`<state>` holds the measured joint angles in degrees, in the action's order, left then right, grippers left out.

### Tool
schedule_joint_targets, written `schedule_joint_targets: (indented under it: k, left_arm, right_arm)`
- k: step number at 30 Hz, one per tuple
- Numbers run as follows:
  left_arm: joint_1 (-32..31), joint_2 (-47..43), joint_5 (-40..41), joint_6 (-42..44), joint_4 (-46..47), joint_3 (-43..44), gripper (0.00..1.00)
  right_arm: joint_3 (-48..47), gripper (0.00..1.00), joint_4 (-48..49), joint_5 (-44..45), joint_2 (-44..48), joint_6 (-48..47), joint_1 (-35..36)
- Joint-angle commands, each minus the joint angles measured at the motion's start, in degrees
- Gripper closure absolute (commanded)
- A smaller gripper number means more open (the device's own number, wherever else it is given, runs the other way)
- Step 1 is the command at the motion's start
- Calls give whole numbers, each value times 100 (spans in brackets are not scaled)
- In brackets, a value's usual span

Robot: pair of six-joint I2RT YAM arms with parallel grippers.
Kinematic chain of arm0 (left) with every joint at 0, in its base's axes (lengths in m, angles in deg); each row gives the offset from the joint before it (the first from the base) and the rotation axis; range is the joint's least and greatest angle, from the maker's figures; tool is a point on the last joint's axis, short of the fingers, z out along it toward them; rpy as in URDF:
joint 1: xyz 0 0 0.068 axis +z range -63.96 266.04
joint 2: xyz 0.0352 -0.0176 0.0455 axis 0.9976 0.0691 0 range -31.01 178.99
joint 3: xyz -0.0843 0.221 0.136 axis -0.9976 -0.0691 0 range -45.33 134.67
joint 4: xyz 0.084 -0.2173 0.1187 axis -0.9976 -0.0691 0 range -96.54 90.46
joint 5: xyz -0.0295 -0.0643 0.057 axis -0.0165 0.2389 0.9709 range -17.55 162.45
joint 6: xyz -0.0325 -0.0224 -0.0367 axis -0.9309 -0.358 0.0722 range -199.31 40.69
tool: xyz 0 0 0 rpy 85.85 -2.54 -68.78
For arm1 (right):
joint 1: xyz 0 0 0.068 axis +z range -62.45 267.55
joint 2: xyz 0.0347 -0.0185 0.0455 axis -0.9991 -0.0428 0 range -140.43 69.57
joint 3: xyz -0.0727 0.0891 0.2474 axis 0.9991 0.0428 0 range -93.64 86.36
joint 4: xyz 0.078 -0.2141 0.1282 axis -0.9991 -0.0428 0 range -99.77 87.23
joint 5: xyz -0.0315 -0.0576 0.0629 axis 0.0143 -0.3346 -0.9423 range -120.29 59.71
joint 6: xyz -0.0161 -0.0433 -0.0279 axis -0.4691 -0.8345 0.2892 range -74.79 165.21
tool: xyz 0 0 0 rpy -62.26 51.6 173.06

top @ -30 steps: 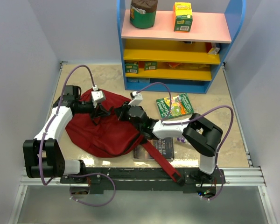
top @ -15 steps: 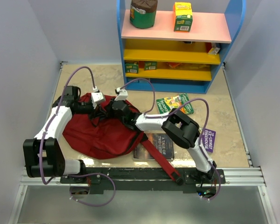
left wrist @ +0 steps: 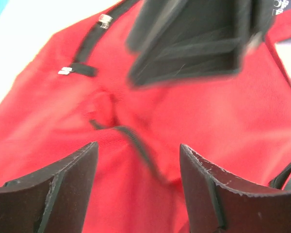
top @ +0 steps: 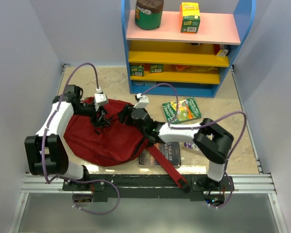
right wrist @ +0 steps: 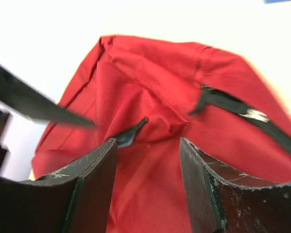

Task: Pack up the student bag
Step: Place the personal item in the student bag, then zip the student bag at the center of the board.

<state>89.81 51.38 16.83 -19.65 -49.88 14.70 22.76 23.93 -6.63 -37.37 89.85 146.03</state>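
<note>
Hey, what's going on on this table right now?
Both arms reach over the dark red student bag lying on the table. The left gripper and right gripper hover above it, jaws open, holding nothing. A dark book lies by the bag's near edge, a colourful book near the shelf.

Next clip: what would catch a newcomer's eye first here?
A dark red student bag slumps on the table, left of centre, the left gripper and right gripper poised over it, jaws apart. Behind stands a blue shelf unit with pink and yellow shelves.
</note>
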Motion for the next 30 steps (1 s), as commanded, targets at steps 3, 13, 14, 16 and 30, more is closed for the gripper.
schedule_joint_targets:
  k: [3,13,14,16,30]
  left_arm:
    - [624,339,-135,1981,-2515,1809,31]
    - [458,-794,1334,3552,-2524,264,63]
    - [441,-908,1351,3622,-2524,203,63]
    - [405,-944,1422,3632,-2524,176,63]
    - [186,-971,2178,3930,-2524,-246,68]
  right_arm:
    - [795,45,310,350,946,-96,49]
    - [981,50,626,306,1061,-843,989]
    - [946,50,600,245,1000,-861,1025]
    - [893,47,608,174,947,-878,1060]
    - [348,42,670,-476,261,-1037,1087]
